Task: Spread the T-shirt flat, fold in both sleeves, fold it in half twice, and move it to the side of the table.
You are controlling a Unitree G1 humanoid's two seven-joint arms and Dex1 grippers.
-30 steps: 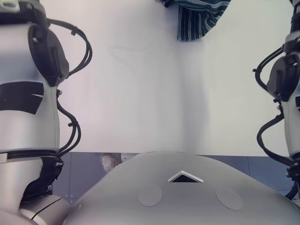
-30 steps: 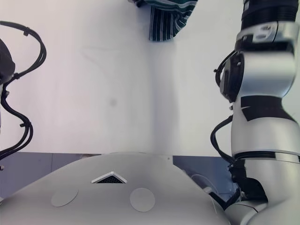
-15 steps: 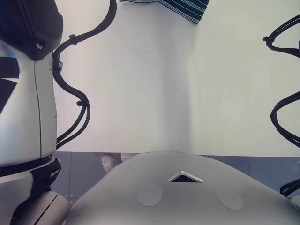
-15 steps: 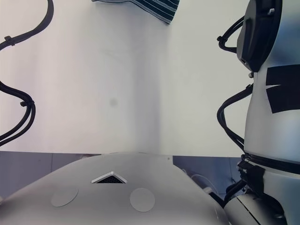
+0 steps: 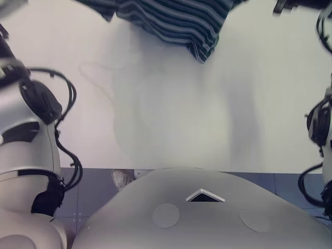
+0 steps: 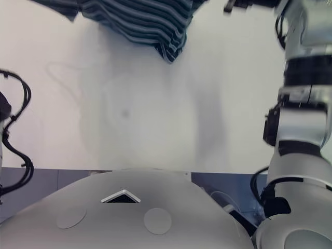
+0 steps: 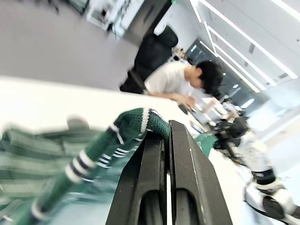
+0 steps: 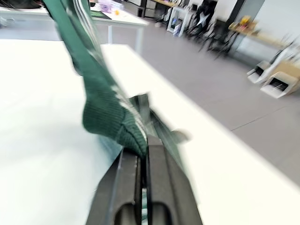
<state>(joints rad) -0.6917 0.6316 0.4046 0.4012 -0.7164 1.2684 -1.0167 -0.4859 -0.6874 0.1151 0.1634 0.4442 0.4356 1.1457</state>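
Observation:
The dark green striped T-shirt [image 5: 171, 21] hangs bunched over the far part of the white table [image 5: 171, 119], its lowest fold dipping toward the table's middle. In the left wrist view my left gripper [image 7: 166, 129] is shut on a ribbed hem of the T-shirt [image 7: 93, 154], which trails away below it. In the right wrist view my right gripper [image 8: 143, 140] is shut on another knitted edge of the T-shirt [image 8: 101, 110], held above the tabletop. Both arms reach up along the table's sides, and the blurred end of the right arm [image 6: 244, 4] sits by the shirt's right edge.
The table's near edge [image 5: 171, 168] runs just in front of me, with grey floor below it. Bare tabletop lies between me and the shirt. Chairs and other tables [image 8: 117, 18] stand in the room behind.
The shirt rose almost out of the top of the view, then dropped back lower and wider over the table. Both arms swung with it.

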